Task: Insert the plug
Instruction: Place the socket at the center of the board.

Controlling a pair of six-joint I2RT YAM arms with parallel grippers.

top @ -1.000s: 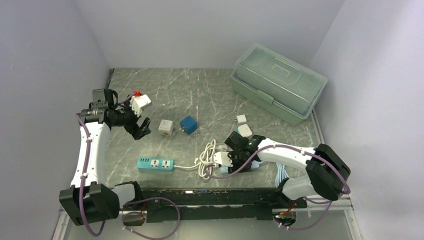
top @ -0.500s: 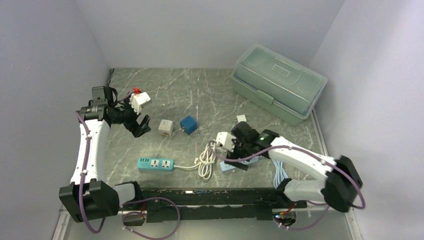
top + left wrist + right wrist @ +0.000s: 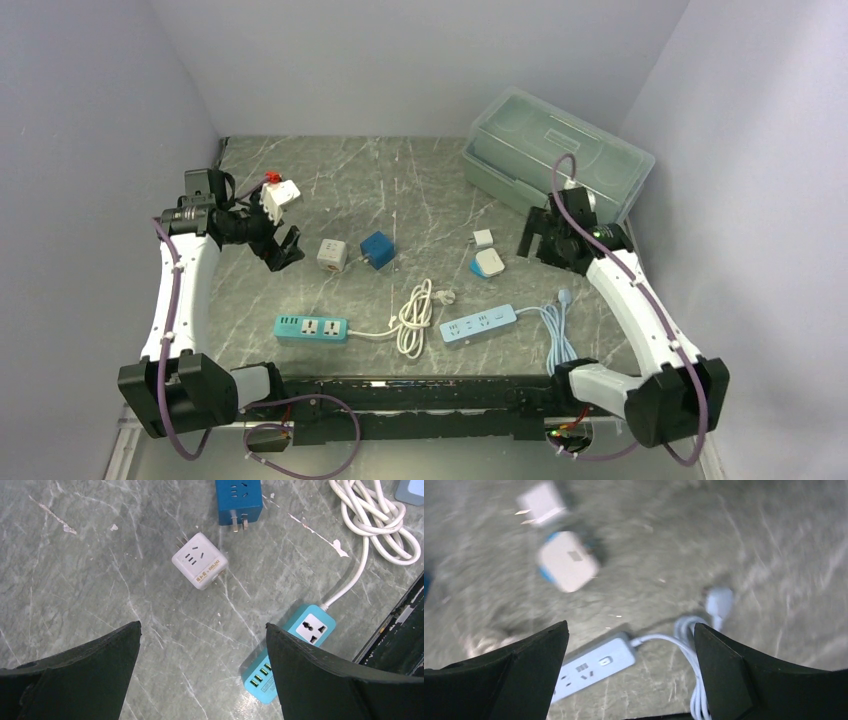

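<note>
Right gripper [image 3: 534, 234] withdraws toward the toolbox [image 3: 560, 165], jaws released and empty like the left gripper [image 3: 202, 627]; white plug [image 3: 447, 296] lies loose, uninserted.

Bare tabletop [image 3: 300, 290] beyond teal power strip [image 3: 311, 329]

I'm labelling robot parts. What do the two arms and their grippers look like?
Both the left arm and right arm have white tubular links with bulky black joint housings. A purple cable loops along each. The left gripper and right gripper have broad, tapering black fingers. A white block with a red tab sits at the left wrist.
</note>
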